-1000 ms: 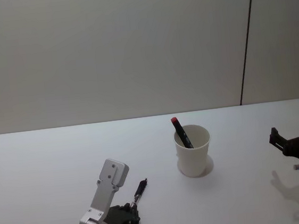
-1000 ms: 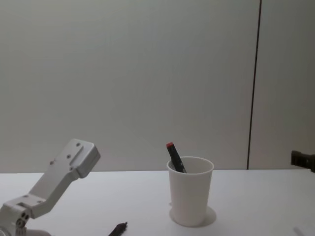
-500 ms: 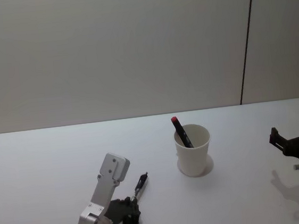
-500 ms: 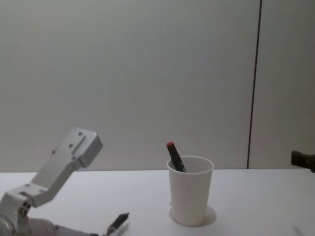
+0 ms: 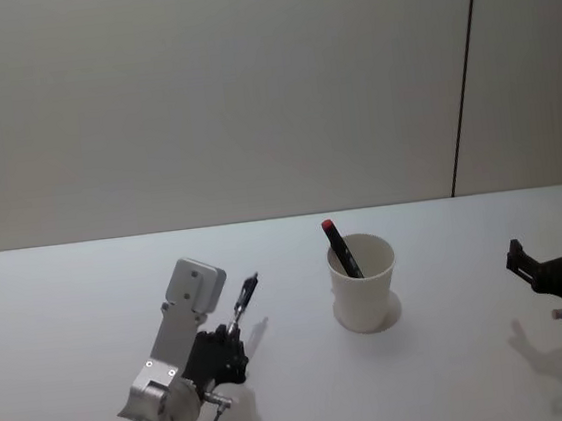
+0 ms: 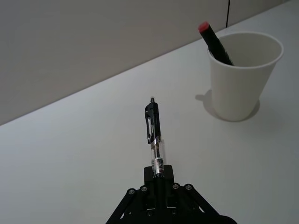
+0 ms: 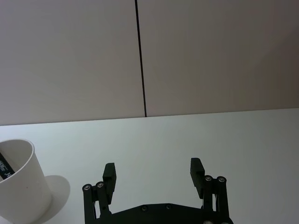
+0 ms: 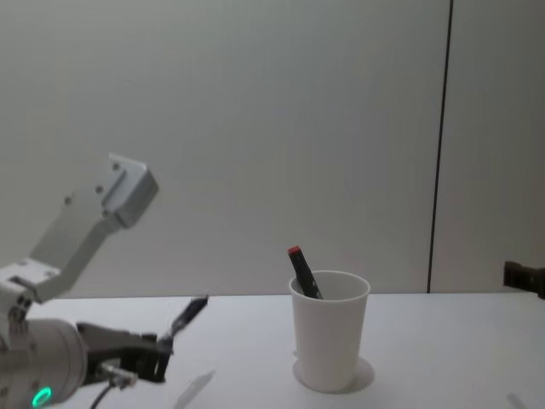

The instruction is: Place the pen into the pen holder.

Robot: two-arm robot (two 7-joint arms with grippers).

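Note:
My left gripper (image 5: 234, 334) (image 6: 158, 175) (image 8: 162, 343) is shut on a black and clear click pen (image 5: 243, 302) (image 6: 153, 130) (image 8: 187, 315), held by its lower end and lifted above the table, left of the pen holder. The pen points up and toward the cup. The pen holder (image 5: 363, 282) (image 6: 243, 74) (image 8: 329, 331), a white paper cup, stands upright on the table with a black marker with a red cap (image 5: 339, 247) (image 6: 213, 41) (image 8: 301, 271) leaning inside it. My right gripper (image 5: 556, 260) (image 7: 153, 173) stays open near the table's right edge, away from the cup.
The white table (image 5: 457, 353) carries nothing else around the cup. A plain wall with a dark vertical seam (image 5: 462, 71) rises behind it.
My left gripper has risen off the table with the pen and drawn slightly left. The pen now hangs in the air, tilted upward. The right arm has not moved.

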